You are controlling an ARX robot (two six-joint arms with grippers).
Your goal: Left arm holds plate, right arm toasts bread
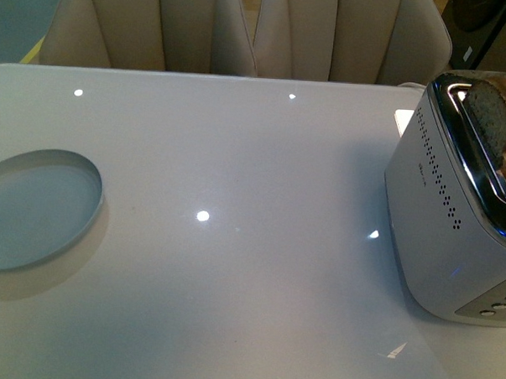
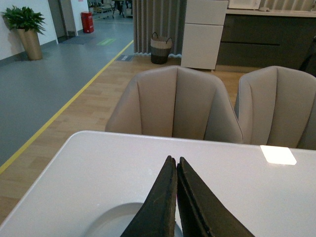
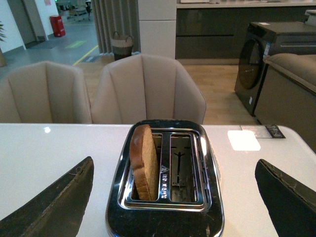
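Observation:
The pale blue-white plate (image 1: 35, 207) lies empty on the white table at the left edge; part of it shows in the left wrist view (image 2: 116, 221). My left gripper (image 2: 173, 165) is shut and empty, its black fingers pressed together above the plate's far rim. The brown bread slice (image 3: 143, 160) stands upright in one slot of the silver toaster (image 3: 165, 197), sticking out above it; it also shows in the front view (image 1: 490, 116). My right gripper (image 3: 175, 195) is open wide, its two black fingers either side of the toaster, above it. Neither arm shows in the front view.
The toaster (image 1: 453, 219) stands at the table's right edge, with its second slot (image 3: 181, 165) empty. Beige chairs (image 1: 243, 30) stand behind the table's far edge. A white table (image 1: 234, 239) spreads between plate and toaster.

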